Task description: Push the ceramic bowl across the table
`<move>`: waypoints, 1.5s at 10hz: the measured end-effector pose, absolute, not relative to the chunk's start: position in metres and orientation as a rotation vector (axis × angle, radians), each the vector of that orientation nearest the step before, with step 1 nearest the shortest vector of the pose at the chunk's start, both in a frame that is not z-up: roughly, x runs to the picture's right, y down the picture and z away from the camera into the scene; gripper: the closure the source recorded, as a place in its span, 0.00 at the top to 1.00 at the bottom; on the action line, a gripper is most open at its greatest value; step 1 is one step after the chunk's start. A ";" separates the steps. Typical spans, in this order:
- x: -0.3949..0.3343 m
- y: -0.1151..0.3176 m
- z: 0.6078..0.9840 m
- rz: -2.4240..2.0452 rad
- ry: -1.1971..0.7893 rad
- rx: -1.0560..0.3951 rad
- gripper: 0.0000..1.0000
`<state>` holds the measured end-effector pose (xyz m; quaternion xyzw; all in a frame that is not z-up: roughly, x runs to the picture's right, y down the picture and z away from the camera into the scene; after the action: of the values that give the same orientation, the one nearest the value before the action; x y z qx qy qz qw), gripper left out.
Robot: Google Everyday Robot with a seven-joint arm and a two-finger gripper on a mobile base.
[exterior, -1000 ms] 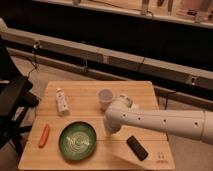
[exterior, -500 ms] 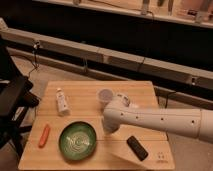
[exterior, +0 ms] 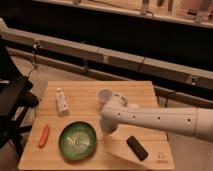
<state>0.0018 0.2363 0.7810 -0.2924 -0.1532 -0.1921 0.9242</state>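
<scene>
The green ceramic bowl [exterior: 77, 141] with pale swirls inside sits on the light wooden table [exterior: 125, 90], near its front left. My white arm reaches in from the right. Its end, with the gripper [exterior: 106, 130], hangs just right of the bowl's rim, close to it. It does not touch the bowl. The arm's bulk hides the gripper's tip.
A small pale cup [exterior: 105, 94] stands behind the arm. A white bottle [exterior: 61, 101] lies at the left. An orange carrot-like item [exterior: 44, 136] lies left of the bowl. A black oblong object [exterior: 137, 148] lies at the front right. A dark chair [exterior: 12, 100] stands left of the table.
The arm's end has edged slightly sideways beside the bowl. The bowl and the other items have not moved.
</scene>
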 end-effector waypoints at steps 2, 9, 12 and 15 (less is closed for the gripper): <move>-0.004 0.237 0.781 -0.403 -0.322 -0.603 0.00; -0.019 0.240 0.779 -0.441 -0.340 -0.619 0.00; -0.024 0.242 0.778 -0.460 -0.347 -0.627 0.00; -0.030 0.243 0.778 -0.474 -0.355 -0.628 0.00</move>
<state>-0.0299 0.2427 0.7777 -0.3043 -0.1721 -0.2296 0.9083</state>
